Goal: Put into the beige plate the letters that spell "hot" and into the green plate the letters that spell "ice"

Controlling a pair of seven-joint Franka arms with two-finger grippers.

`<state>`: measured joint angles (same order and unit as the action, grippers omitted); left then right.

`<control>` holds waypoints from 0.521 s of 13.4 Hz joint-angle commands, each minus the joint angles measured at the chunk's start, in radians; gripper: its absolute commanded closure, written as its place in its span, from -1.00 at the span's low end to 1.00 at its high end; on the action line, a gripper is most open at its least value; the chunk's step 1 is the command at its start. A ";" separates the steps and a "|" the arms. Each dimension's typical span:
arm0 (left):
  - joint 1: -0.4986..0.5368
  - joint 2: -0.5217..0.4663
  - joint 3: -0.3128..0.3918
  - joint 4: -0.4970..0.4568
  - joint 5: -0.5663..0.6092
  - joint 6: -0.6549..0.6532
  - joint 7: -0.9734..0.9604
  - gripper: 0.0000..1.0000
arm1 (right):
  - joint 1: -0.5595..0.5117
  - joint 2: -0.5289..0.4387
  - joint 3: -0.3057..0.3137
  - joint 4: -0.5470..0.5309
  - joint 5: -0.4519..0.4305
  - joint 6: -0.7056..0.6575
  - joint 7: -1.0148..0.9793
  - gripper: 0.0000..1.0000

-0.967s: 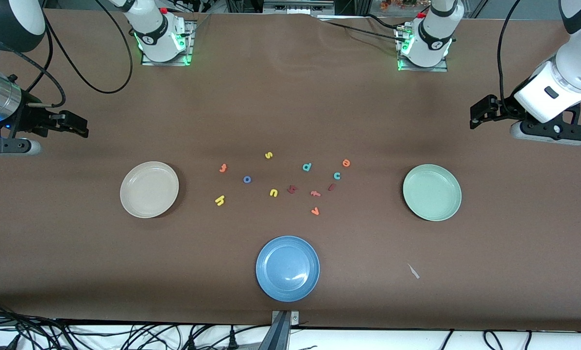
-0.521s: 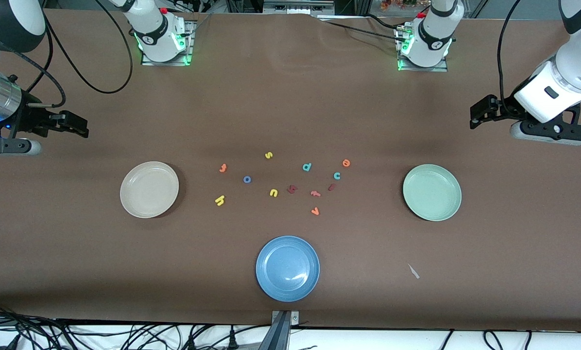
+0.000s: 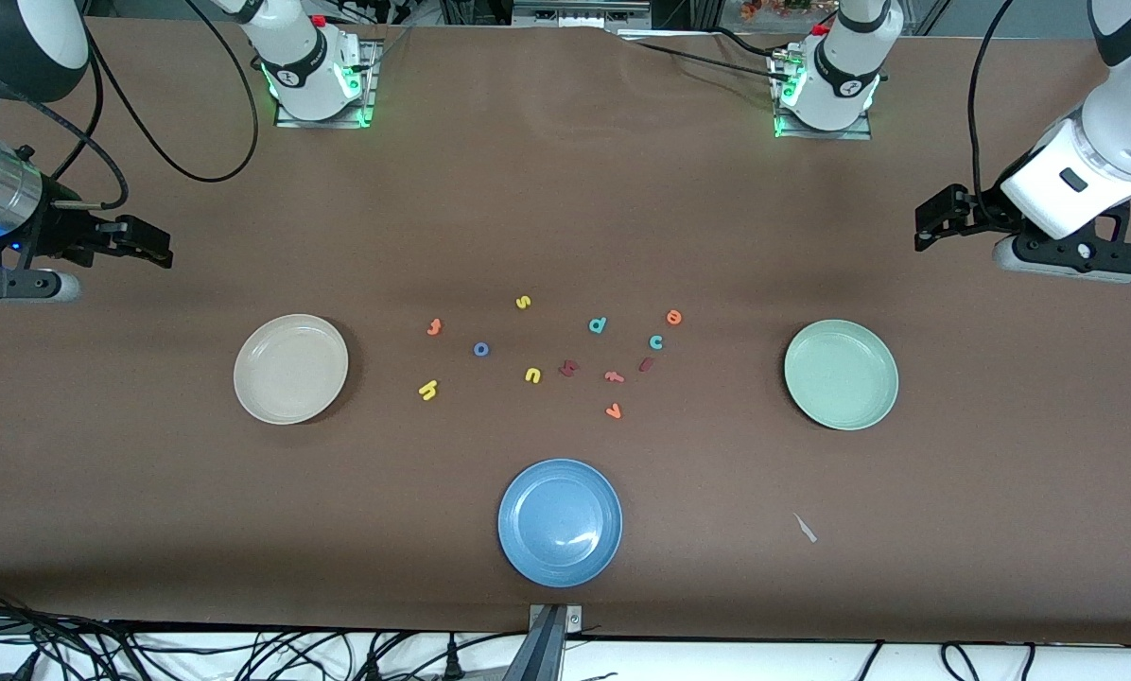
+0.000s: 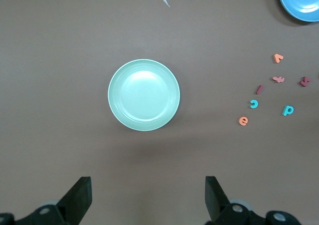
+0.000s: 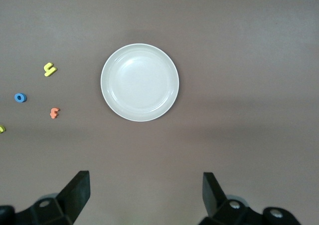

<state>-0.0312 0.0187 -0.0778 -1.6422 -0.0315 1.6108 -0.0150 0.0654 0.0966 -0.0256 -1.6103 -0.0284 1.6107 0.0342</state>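
The beige plate (image 3: 290, 369) (image 5: 139, 82) lies toward the right arm's end, the green plate (image 3: 841, 375) (image 4: 144, 95) toward the left arm's end; neither holds anything. Between them on the table lie the yellow h (image 3: 427, 389), blue o (image 3: 480, 349) and orange t (image 3: 434, 327), closer to the beige plate. The dark red i (image 3: 646, 363), teal c (image 3: 656, 341) and orange e (image 3: 674, 317) lie closer to the green plate. My right gripper (image 3: 154, 244) (image 5: 145, 192) hangs open high above the table near the beige plate. My left gripper (image 3: 925, 222) (image 4: 148, 195) hangs open near the green plate.
A blue plate (image 3: 560, 522) sits nearest the front camera. Other letters lie among the task's: yellow s (image 3: 523, 303), yellow u (image 3: 532, 375), teal d (image 3: 598, 325), a chunky dark red letter (image 3: 568, 368), a salmon t (image 3: 614, 377). A small pale scrap (image 3: 805, 528) lies near the front edge.
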 commanded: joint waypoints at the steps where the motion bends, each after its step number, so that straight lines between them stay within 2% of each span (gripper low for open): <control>1: -0.010 0.009 -0.003 0.028 0.012 -0.022 -0.005 -1.00 | -0.002 -0.003 0.003 -0.002 -0.004 0.003 0.004 -1.00; 7: -0.072 0.030 -0.004 0.033 0.012 -0.014 0.007 -1.00 | 0.001 -0.003 0.004 -0.002 -0.004 0.001 0.009 -1.00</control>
<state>-0.0852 0.0201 -0.0824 -1.6422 -0.0315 1.6108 -0.0138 0.0654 0.0967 -0.0255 -1.6103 -0.0284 1.6107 0.0342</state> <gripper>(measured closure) 0.000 0.000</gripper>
